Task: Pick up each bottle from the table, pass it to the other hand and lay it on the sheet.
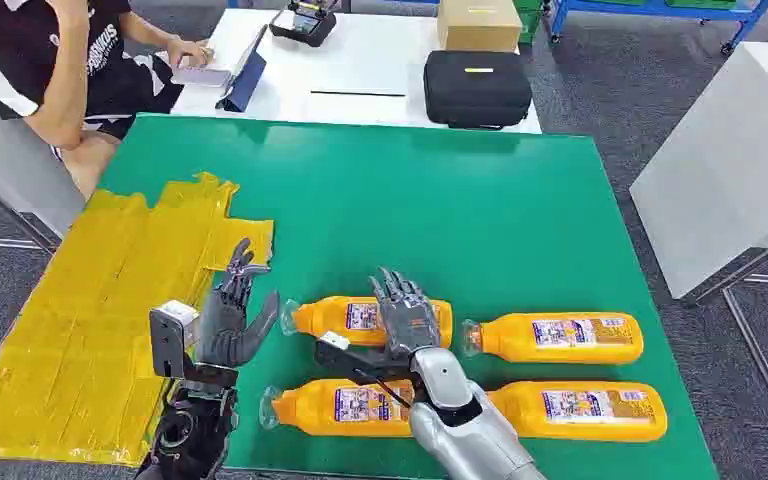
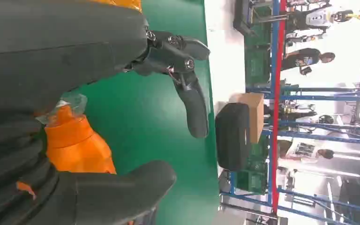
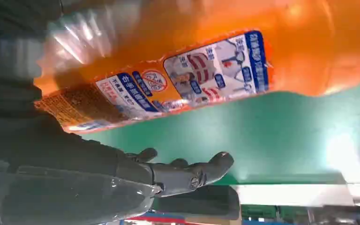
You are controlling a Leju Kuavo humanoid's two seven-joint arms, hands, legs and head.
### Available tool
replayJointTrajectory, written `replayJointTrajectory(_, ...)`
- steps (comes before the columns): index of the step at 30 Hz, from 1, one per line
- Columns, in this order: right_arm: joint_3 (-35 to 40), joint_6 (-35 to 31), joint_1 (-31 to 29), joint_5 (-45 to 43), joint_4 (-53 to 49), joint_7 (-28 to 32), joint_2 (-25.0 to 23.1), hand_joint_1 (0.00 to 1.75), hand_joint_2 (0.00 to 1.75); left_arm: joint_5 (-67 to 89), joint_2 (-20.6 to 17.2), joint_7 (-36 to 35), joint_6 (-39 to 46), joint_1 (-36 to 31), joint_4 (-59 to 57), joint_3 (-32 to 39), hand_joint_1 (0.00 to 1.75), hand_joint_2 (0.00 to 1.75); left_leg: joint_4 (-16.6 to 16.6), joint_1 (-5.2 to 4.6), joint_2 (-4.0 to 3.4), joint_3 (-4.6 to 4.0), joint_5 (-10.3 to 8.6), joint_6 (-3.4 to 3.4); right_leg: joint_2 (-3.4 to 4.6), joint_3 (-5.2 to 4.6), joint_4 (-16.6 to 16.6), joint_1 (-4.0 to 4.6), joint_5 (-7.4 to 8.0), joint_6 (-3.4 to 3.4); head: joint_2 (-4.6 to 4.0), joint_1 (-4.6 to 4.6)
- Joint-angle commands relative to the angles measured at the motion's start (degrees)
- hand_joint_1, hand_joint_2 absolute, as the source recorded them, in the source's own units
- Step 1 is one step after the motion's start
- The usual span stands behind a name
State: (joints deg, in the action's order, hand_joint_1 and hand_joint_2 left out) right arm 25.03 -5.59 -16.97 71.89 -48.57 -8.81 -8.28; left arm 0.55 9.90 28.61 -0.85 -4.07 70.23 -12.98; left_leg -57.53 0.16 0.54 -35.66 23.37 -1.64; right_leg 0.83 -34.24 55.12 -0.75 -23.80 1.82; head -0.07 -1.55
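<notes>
On the green counter (image 1: 520,210) four bottles (image 1: 370,318) lie crosswise, caps toward my left. My right hand (image 1: 405,312) rests spread over the far-left one; my left hand (image 1: 230,320) hovers open beside its cap, by the yellow sheet (image 1: 80,330).

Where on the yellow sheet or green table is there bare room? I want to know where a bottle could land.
The yellow sheet is bare across its whole surface, left of the left hand. The green table is bare from the bottles back to the black case. It is crowded at the near edge: four orange bottles in two rows, the right hand over them.
</notes>
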Motion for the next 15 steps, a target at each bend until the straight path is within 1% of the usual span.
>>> replayJointTrajectory(1,-0.8,0.8,-2.3,0.5,4.4,-0.6,-0.2,0.00,1.75,0.1,-0.1,-0.5,-0.3,-1.9,-3.2,1.0,0.00,1.75,0.0,-0.02,-0.05,0.31,0.11,0.09,-0.06,0.28,0.0,0.00,-0.12,-0.08,0.00,0.02)
replayJointTrajectory(2,-0.8,0.8,-2.3,0.5,4.4,-0.6,-0.2,0.00,1.75,0.1,-0.1,-0.5,-0.3,-1.9,-3.2,1.0,0.00,1.75,0.0,-0.03,-0.06,0.39,0.15,0.11,-0.07,0.35,0.0,-0.01,-0.16,-0.10,0.00,0.00)
replayJointTrajectory(3,-0.8,0.8,-2.3,0.5,4.4,-0.6,-0.2,0.00,1.75,0.1,-0.1,-0.5,-0.3,-1.9,-3.2,1.0,0.00,1.75,0.0,0.00,-0.04,0.22,0.08,0.08,-0.04,0.20,0.0,0.01,-0.07,-0.07,0.00,0.00)
replayJointTrajectory(4,-0.8,0.8,-2.3,0.5,4.4,-0.6,-0.2,0.00,1.75,0.1,-0.1,-0.5,-0.3,-1.9,-3.2,1.0,0.00,1.75,0.0,-0.01,-0.03,0.24,0.08,0.08,-0.06,0.23,0.0,0.01,-0.09,-0.07,0.00,0.00)
replayJointTrajectory(5,-0.8,0.8,-2.3,0.5,4.4,-0.6,-0.2,0.00,1.75,0.1,-0.1,-0.5,-0.3,-1.9,-3.2,1.0,0.00,1.75,0.0,-0.03,-0.04,0.41,0.16,0.12,-0.09,0.38,0.0,0.00,-0.18,-0.11,0.00,0.00)
replayJointTrajectory(6,-0.8,0.8,-2.3,0.5,4.4,-0.6,-0.2,0.00,1.75,0.1,-0.1,-0.5,-0.3,-1.9,-3.2,1.0,0.00,1.75,0.0,0.00,-0.03,0.20,0.07,0.07,-0.04,0.19,0.0,0.02,-0.07,-0.07,0.00,0.00)
replayJointTrajectory(8,-0.8,0.8,-2.3,0.5,4.4,-0.6,-0.2,0.00,1.75,0.1,-0.1,-0.5,-0.3,-1.9,-3.2,1.0,0.00,1.75,0.0,-0.03,-0.06,0.39,0.16,0.11,-0.07,0.36,0.0,0.00,-0.16,-0.11,0.00,0.00)
replayJointTrajectory(9,-1.1,1.1,-2.3,0.7,4.4,-0.8,-0.3,0.00,1.75,0.2,-0.1,-0.5,-0.4,-1.9,-3.1,1.1,0.00,1.75,0.0,-0.01,-0.04,0.26,0.10,0.09,-0.06,0.25,0.0,0.01,-0.10,-0.08,0.00,0.00)
replayJointTrajectory(10,-1.2,1.2,-2.2,0.9,4.4,-1.3,-0.4,0.00,1.75,0.2,0.0,-0.6,-0.5,-1.8,-3.1,1.1,0.00,1.75,0.0,-0.02,-0.05,0.36,0.14,0.11,-0.07,0.34,0.0,0.00,-0.15,-0.10,0.00,0.00)
replayJointTrajectory(11,-1.4,1.4,-2.1,1.1,4.3,-1.6,-0.4,0.00,1.75,0.2,0.1,-0.7,-0.6,-1.8,-3.1,1.2,0.00,1.75,0.0,-0.01,-0.03,0.16,0.05,0.06,-0.04,0.15,0.0,0.00,-0.05,-0.05,0.00,0.00)
replayJointTrajectory(13,-1.6,1.5,-2.0,1.4,4.1,-2.1,-0.4,0.00,1.75,0.3,0.1,-0.7,-0.6,-1.8,-3.1,1.2,0.00,1.75,0.0,-0.03,-0.06,0.39,0.15,0.12,-0.07,0.35,0.0,-0.01,-0.16,-0.11,0.00,0.00)
replayJointTrajectory(14,-1.7,1.7,-1.9,1.5,4.1,-2.3,-0.4,0.00,1.75,0.3,0.2,-0.8,-0.7,-1.8,-3.1,1.2,0.00,1.75,0.0,-0.02,-0.03,0.26,0.09,0.09,-0.07,0.24,0.0,0.00,-0.10,-0.08,0.00,0.00)
replayJointTrajectory(15,-1.8,1.8,-1.7,1.8,3.8,-2.6,-0.4,0.00,1.75,0.3,0.2,-0.8,-0.7,-1.7,-3.0,1.3,0.00,1.75,0.0,-0.03,-0.03,0.32,0.13,0.10,-0.08,0.30,0.0,-0.01,-0.14,-0.09,0.00,0.00)
